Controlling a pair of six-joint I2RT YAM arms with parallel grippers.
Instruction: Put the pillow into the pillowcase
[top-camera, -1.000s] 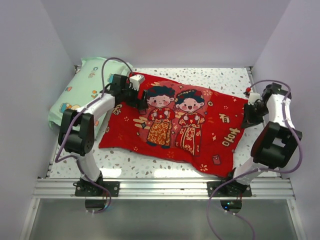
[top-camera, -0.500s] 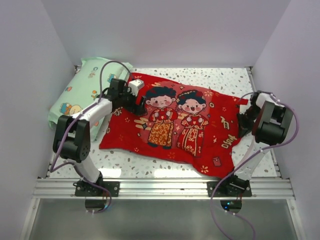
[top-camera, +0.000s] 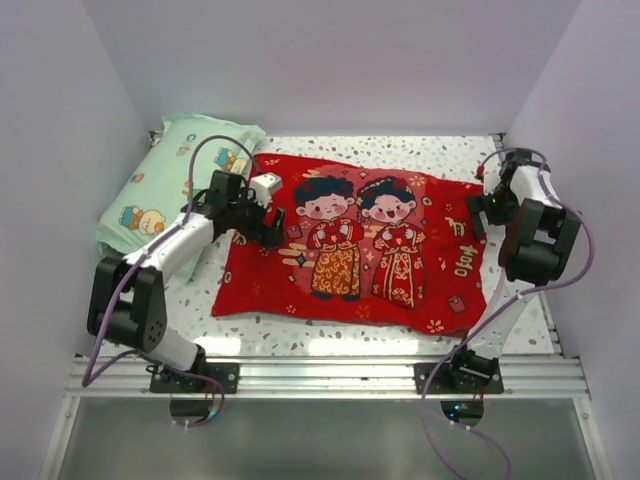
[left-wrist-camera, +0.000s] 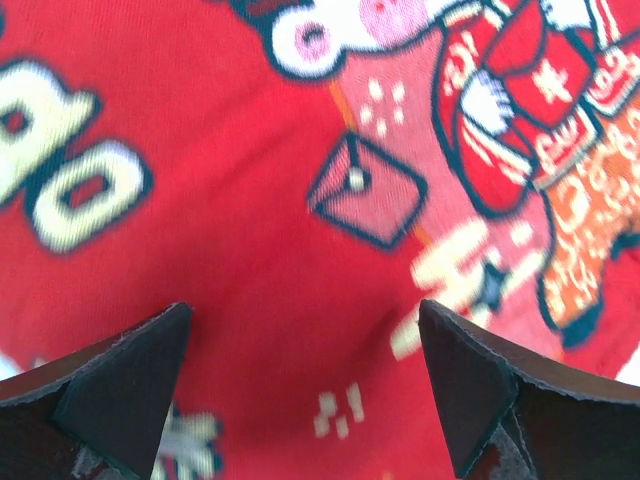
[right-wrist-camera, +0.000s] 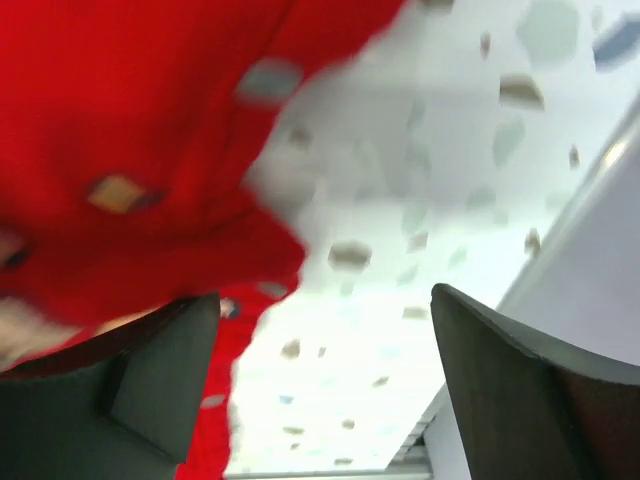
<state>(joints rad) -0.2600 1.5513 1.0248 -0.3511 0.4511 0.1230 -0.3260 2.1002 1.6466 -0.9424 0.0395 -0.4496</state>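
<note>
The red pillowcase (top-camera: 355, 245) lies flat on the speckled table with its cartoon couple facing up. The pillow shows in the top view. My left gripper (top-camera: 273, 226) hovers over the case's left part, beside the left figure. In the left wrist view it (left-wrist-camera: 300, 312) stands open over the red print (left-wrist-camera: 250, 200), with nothing between the fingers. My right gripper (top-camera: 484, 206) is at the case's far right corner. The right wrist view shows it (right-wrist-camera: 325, 298) open, with the red edge (right-wrist-camera: 130, 130) beside its left finger and bare table between the fingers.
A mint-green cartoon-print pillow (top-camera: 165, 185) leans at the back left against the side wall. White walls close in the table (top-camera: 440, 150) on three sides. A metal rail (top-camera: 330, 375) runs along the near edge by the arm bases.
My right gripper has opened and let go of the pillowcase's right edge, and has moved farther back. The case has settled flatter and shifted. The left arm has drawn left and nearer.
</note>
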